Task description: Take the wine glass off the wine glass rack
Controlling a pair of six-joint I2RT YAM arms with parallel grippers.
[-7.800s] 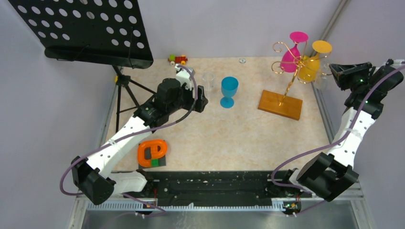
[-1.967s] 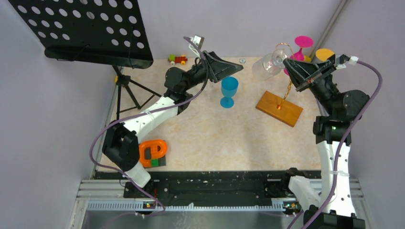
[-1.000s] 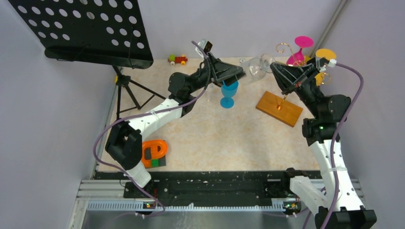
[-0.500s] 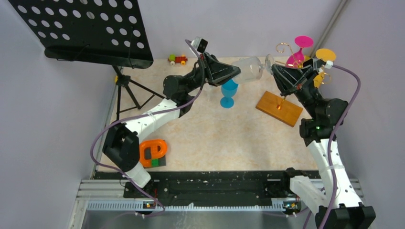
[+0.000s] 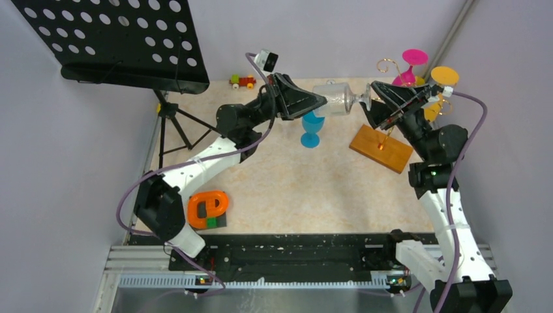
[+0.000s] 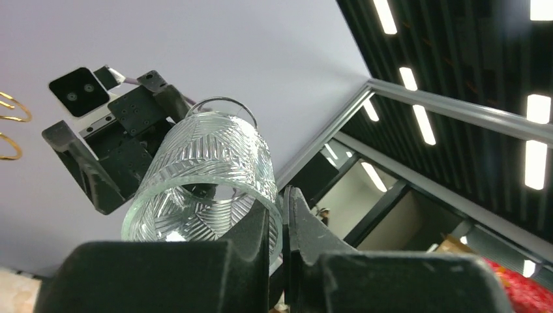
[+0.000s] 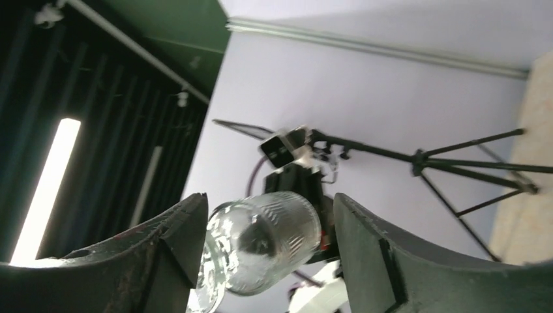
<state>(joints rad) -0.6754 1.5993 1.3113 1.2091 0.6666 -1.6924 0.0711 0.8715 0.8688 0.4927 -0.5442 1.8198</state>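
Taking 12 o'clock as the far wall, the wine glass (image 5: 334, 100) lies on its side in the air above the bench's (image 5: 313, 189) far middle, mouth at the left hand (image 5: 321, 101) toward 9 o'clock, foot at the right hand (image 5: 370, 104) toward 3. A goblet (image 5: 312, 124) stands on the bench at its 7 o'clock. The wine glass rack (image 5: 385, 149) stands at 2 o'clock, the music stand (image 5: 117, 39) at 10, a toy train (image 5: 242, 81) at 11.

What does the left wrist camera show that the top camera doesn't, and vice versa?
Only left wrist: ceiling light strips. Only top: the blue goblet, music stand, pink glass and the wine glass rack's wooden base. Both: the left pincer pinching the clear wine glass by its rim, the right pincer and the rack's gold wires.
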